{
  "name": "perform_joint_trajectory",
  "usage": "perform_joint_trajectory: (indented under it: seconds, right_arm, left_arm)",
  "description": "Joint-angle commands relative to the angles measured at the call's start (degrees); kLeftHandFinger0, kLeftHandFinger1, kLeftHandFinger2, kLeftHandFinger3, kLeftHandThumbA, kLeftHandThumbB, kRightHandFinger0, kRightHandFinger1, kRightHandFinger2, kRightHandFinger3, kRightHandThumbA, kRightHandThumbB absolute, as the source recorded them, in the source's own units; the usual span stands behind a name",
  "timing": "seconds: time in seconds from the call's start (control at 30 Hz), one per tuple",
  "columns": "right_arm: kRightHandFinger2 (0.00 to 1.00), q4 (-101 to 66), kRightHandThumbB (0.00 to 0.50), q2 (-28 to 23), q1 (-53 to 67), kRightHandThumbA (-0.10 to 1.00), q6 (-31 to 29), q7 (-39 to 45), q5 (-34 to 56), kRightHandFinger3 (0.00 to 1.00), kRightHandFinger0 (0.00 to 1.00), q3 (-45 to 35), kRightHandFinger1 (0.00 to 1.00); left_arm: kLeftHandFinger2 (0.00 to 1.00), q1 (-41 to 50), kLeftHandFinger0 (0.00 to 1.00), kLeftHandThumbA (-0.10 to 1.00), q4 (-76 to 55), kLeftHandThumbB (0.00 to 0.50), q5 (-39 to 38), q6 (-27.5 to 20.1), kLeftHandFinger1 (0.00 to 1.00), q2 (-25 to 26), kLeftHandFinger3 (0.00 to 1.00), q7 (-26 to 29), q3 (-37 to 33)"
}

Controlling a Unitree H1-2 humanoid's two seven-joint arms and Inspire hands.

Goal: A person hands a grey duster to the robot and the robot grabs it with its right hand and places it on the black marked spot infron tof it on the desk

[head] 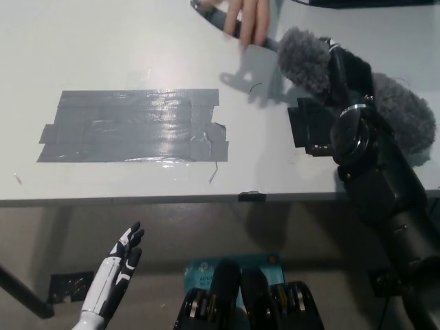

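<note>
Handover is mid-exchange. The grey duster (313, 62) sits at the far right of the counter (103, 48), fluffy head wrapped around the right robot hand (340, 65), handle pointing up-left into the person's hand (249, 17), which has its fingers on the handle. Right robot hand is buried in the fluff with its back to the camera; can't tell if it's closed on the duster or only pressed against it. Left robot hand (117, 271) hangs below the counter edge, fingers spread, holding nothing.

Risks as I see them:
- Hold looks to be on soft fibres, not the handle. If the person lets go, the duster could sag, twist or slip out.
- Both parties on it at once: pulling away before release means a tug and a lost hold.
- Target is the dark tape patch (134, 127), well to the left. A long carry with a loose hold could drop it short, or the trailing fluff could land half off the patch.
- Forearm blocks the view of the contact, so a slip there would be hard to spot.
</note>
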Motion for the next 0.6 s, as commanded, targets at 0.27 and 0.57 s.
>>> perform_joint_trajectory:
  seconds: [0.27,0.57]
  right_arm:
    - [0.88,-1.0,0.182,-5.7,-3.0,-0.1,-5.8,-2.3,-1.1,0.81,0.01,5.2,0.48]
    - [0.95,7.8,0.186,-8.9,-3.8,-0.1,-11.1,-1.8,-2.7,0.87,0.05,13.4,0.54]
  left_arm:
    - [1.0,-1.0,1.0,1.0,-1.7,0.145,0.8,-0.9,1.0,0.7,1.0,-0.3,-0.3]
    - [1.0,-0.8,1.0,0.98,-2.2,0.133,1.6,-0.1,1.0,0.6,1.0,0.0,-0.2]
